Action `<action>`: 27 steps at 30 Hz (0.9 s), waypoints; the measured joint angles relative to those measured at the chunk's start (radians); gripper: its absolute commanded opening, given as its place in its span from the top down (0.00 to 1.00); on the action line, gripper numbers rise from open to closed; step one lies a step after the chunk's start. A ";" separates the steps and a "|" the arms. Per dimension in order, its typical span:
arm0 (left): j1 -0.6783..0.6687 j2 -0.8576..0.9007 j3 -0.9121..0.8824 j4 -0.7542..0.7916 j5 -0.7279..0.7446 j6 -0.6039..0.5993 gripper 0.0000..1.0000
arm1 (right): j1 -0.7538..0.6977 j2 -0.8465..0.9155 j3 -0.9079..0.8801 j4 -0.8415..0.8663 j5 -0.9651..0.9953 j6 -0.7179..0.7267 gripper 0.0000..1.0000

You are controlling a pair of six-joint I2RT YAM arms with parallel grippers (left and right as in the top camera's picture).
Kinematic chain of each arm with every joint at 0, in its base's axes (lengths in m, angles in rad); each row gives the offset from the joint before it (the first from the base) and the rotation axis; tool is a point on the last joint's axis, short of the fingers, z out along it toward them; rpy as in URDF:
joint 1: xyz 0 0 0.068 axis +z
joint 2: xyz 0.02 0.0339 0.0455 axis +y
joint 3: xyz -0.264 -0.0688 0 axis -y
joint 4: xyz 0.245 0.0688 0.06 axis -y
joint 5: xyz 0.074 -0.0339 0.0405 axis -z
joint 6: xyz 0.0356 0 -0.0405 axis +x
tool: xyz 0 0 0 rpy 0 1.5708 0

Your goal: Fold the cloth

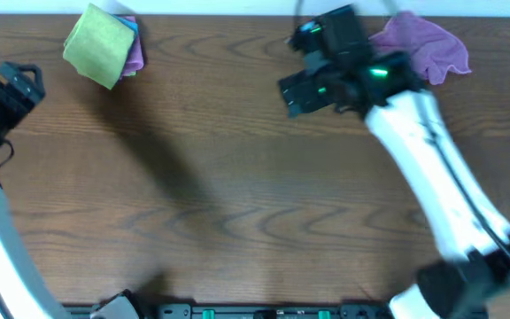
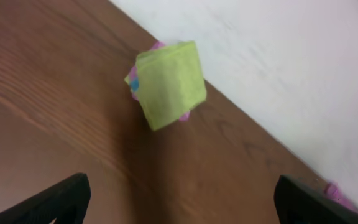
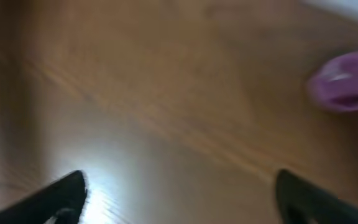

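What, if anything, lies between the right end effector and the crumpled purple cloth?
Nothing visible. In the blurred right wrist view, only bare table separates the open right end effector from the purple cloth, which lies toward the right of that view.

From the middle down to 6 o'clock, the brown wooden table (image 1: 237, 195) lies bare, so that stretch is open to pass. At 11 o'clock a stack of folded cloths topped by a lime-green square (image 1: 103, 44) occupies the far edge. At 1 o'clock lies a crumpled purple cloth (image 1: 421, 44), and the white right arm (image 1: 432, 159) slants across from 5 o'clock towards it. Bare wood runs between the stack and the arm at 12.
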 measured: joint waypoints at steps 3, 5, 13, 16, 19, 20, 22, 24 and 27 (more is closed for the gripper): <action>-0.078 -0.114 0.000 -0.114 -0.051 0.072 0.05 | -0.035 -0.106 0.006 -0.066 0.038 0.000 0.01; -0.141 -0.193 0.000 -0.188 -0.093 0.110 0.05 | -0.035 -0.142 0.006 -0.117 0.079 0.000 0.01; -0.216 -0.584 -0.304 -0.248 -0.245 0.148 0.05 | -0.035 -0.319 -0.298 0.004 0.169 -0.009 0.01; -0.217 -0.636 -0.426 -0.150 -0.270 0.144 0.05 | -0.035 -0.373 -0.411 0.077 0.180 -0.020 0.01; -0.217 -0.624 -0.516 -0.074 -0.281 0.113 0.05 | -0.037 -0.386 -0.486 0.109 0.185 -0.024 0.01; -0.217 -0.612 -0.544 -0.064 -0.283 0.098 0.05 | -0.039 -0.386 -0.513 0.117 0.185 -0.023 0.01; -0.217 -0.583 -0.591 -0.025 -0.285 0.087 0.05 | -0.045 -0.385 -0.564 0.131 0.185 -0.022 0.01; -0.217 -0.544 -0.633 -0.002 -0.285 0.074 0.05 | -0.053 -0.385 -0.608 0.135 0.185 -0.022 0.01; -0.217 -0.482 -0.659 0.014 -0.286 0.041 0.05 | -0.056 -0.384 -0.632 0.135 0.188 -0.022 0.01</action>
